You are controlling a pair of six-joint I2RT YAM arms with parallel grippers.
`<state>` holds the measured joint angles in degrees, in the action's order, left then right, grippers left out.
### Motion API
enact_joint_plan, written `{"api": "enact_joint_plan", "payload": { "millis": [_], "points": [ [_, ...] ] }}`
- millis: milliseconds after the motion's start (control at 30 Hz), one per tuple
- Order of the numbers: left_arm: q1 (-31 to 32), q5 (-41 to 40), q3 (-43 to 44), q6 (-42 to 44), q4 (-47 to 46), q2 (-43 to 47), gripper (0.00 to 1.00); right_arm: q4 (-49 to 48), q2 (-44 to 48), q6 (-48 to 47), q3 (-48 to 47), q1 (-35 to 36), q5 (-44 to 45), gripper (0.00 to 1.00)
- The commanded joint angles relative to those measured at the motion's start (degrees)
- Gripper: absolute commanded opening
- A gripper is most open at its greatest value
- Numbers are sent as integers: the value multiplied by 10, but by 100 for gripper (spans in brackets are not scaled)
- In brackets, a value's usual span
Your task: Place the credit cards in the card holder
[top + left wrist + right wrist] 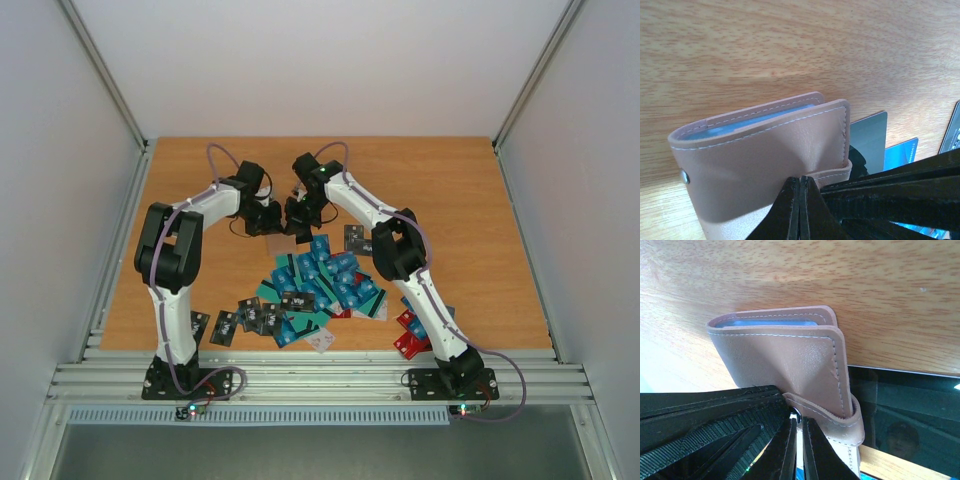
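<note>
card holder (785,360): it stands tilted on edge on the desk (450,200), between your two arms, on the far side of the heap of credit cards (322,285). a blue card (755,120) shows inside its open mouth.
left fingers (790,210): closed tip to tip at the holder's lower edge. you cannot tell whether any leather is caught between them.
right fingers (782,450): closed to a sliver on the strap (856,425) end by its snap, with pinkish material between them.
handling: judged light, soft and floppy. the covers will likely bow under a pinch, so hold the stitched edge, not the strap alone. the cards look stiff, thin and slick, so take them by a long edge.
hidden: the fingers cover the holder's lower part in both wrist views. pocket count and spare room cannot be read. from above, the grippers cover only the far part of the holder.
</note>
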<state>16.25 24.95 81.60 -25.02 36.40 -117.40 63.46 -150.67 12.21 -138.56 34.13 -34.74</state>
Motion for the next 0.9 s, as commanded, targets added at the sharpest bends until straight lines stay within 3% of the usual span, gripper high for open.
{"api": "enact_joint_plan", "payload": {
  "millis": [0, 867],
  "points": [
    [11, 1, -30, 9, 18, -15, 0, 21, -10, 7, -4, 1, 30, 7],
    [23, -30, -102, 27, 11, -10, 0, 102, -65, 5, -46, 21, 113, 6]
  ]
}}
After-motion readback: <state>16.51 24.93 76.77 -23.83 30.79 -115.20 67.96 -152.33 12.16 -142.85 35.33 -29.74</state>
